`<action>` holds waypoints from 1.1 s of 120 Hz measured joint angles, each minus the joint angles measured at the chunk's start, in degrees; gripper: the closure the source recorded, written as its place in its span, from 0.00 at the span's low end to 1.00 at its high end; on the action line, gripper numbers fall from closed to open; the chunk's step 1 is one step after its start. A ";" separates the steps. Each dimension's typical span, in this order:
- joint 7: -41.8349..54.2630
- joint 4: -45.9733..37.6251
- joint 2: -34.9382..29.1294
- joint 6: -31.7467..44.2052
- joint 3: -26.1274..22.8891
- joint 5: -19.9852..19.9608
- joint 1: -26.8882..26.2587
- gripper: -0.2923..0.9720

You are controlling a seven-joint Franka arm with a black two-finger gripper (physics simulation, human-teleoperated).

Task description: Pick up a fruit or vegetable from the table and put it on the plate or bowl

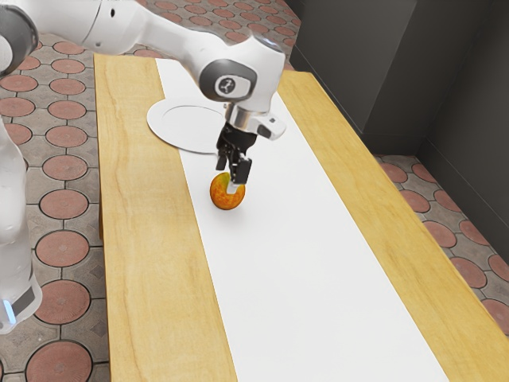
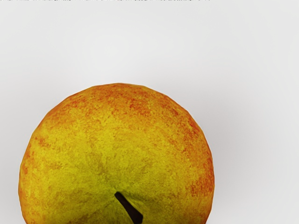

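gripping fruit | fingers part-closed, one on each side | fruit on white runner

The white Franka arm comes in from the exterior view's upper left and reaches toward the right. Its links slope down to a rounded wrist joint with a grey disc on its near face. Below that joint the hand turns straight down, and a short white-and-grey flange carries the black gripper, which points vertically downward and hangs low. The white base column stands at the exterior view's left edge.
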 joint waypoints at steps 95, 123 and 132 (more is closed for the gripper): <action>0.56 -0.66 3.53 5.99 0.23 -2.33 -0.03 0.39; 0.99 7.05 1.79 -0.61 7.17 0.19 1.83 0.44; 1.73 9.06 1.92 -2.55 11.38 1.65 1.88 0.43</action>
